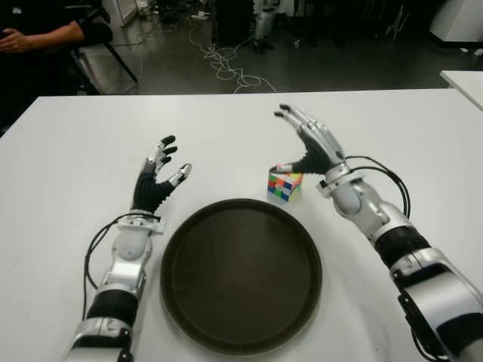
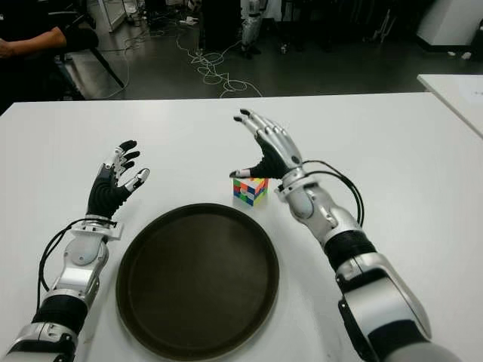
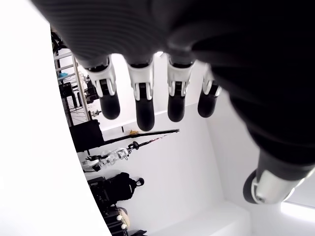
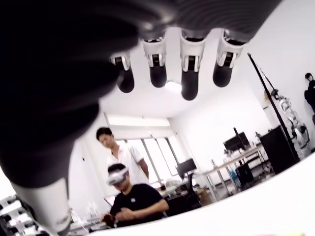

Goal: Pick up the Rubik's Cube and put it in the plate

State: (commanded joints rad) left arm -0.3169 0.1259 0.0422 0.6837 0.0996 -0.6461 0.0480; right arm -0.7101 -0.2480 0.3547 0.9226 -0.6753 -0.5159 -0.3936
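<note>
Rubik's Cube is the thing to move, but I go from the largest thing to the smallest, and I place everything relative to the round dark brown plate (image 1: 241, 275). Under everything is the flat white table (image 1: 68, 173), and the plate lies on it in the middle, close to the robot.

On the right side of the plate is the right hand (image 1: 309, 143), silver and black, raised above the table beyond the plate's far right rim. Its fingers are spread wide and hold nothing. On the left side of the plate the left hand (image 1: 157, 177) shows, also with fingers spread and empty; I cannot tell if it touches the table.

The small multicoloured Rubik's Cube (image 1: 284, 185) stands on the table just beyond the far right rim of the plate, not inside it. It sits directly under the right thumb; if thumb and cube touch, I cannot tell. The cube has no long axis, it is turned with one corner toward the robot. The right hand is much nearer than the left, so in my judgement the right hand should close down around the cube and then carry it a short way toward the robot and leftward, over the rim.

The eye views show cube, plate and both hands together. The right wrist view shows only the open fingertips (image 4: 189, 88) and two persons (image 4: 133, 201) behind, hardly any cube
</note>
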